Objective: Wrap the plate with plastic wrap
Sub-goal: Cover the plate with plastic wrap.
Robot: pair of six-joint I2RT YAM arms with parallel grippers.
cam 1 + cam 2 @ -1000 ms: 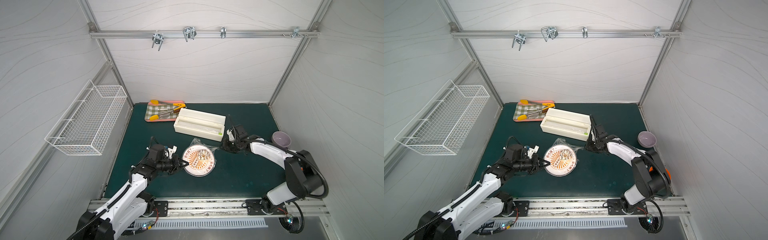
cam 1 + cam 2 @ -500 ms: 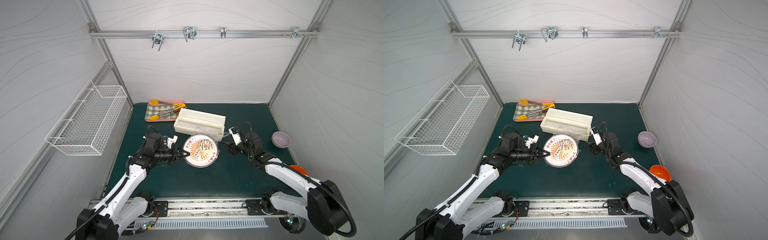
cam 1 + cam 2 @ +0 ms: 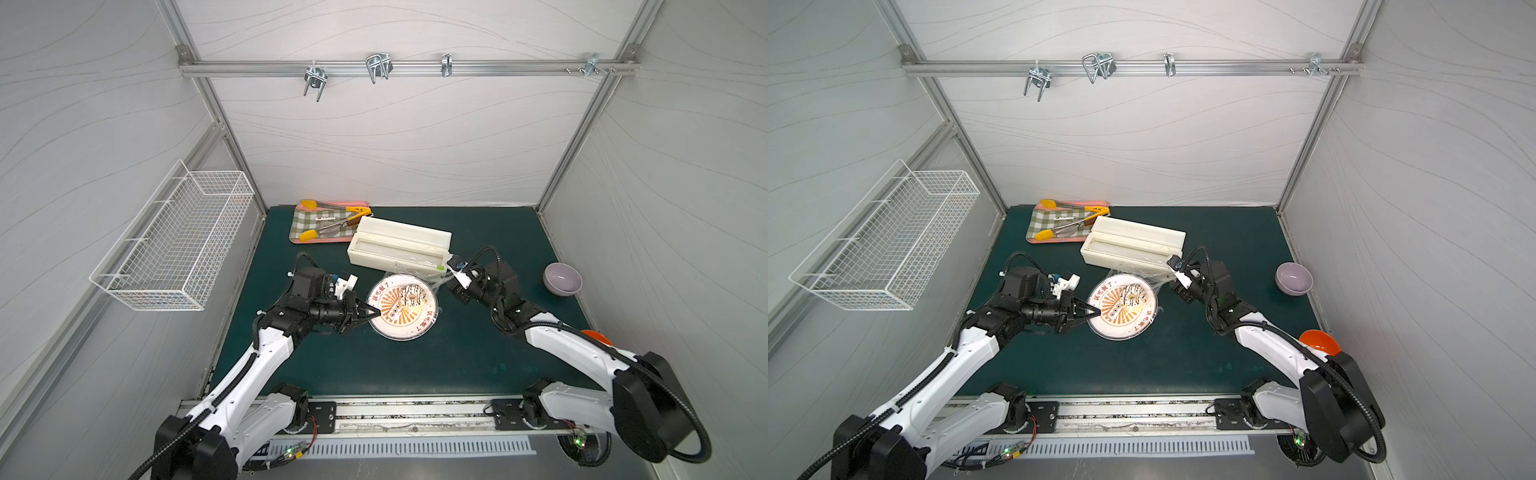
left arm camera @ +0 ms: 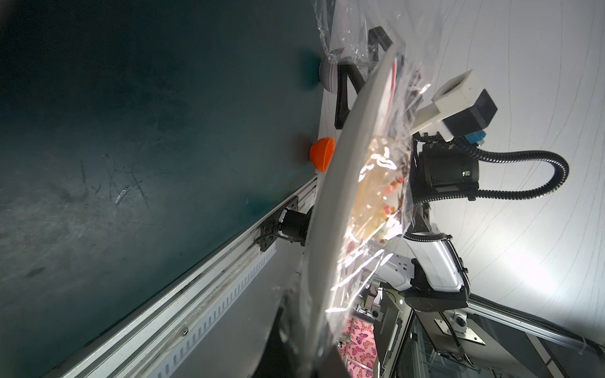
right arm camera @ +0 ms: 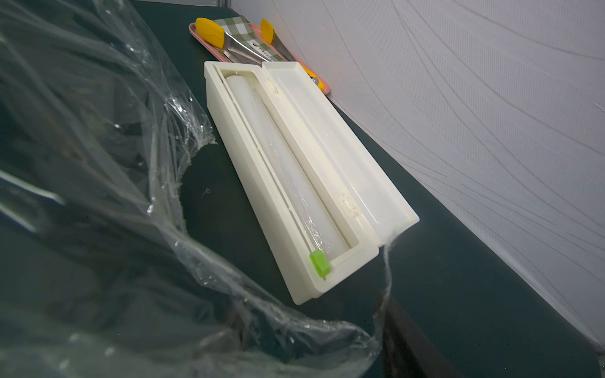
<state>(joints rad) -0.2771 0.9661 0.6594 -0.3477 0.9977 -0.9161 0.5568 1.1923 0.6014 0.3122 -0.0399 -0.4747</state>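
Note:
The plate (image 3: 402, 308) (image 3: 1122, 307), white with an orange sunburst and a small piece of food, is held up off the green mat in front of the dispenser box. My left gripper (image 3: 376, 313) (image 3: 1096, 312) (image 4: 314, 356) is shut on its left rim. In the left wrist view the plate (image 4: 327, 212) stands edge-on. The plastic wrap (image 4: 386, 170) lies crinkled over its face and bunches at the far right rim (image 3: 437, 282). My right gripper (image 3: 452, 286) (image 3: 1174, 286) (image 5: 317, 330) is at that bunch, jaws apart, with the plastic wrap (image 5: 98, 170) draped across both fingers.
The cream dispenser box (image 3: 399, 251) (image 5: 294, 170) lies open just behind the plate. A checked tray with yellow-tipped tongs (image 3: 328, 222) sits at the back left. A lilac bowl (image 3: 563, 279) and an orange bowl (image 3: 1318, 341) stand on the right. A wire basket (image 3: 174, 241) hangs on the left wall.
My left gripper has lifted the plate higher, almost straight up, in front of the dispenser box. My right arm has swung round to the front, its gripper staying at the film by the plate's right rim.

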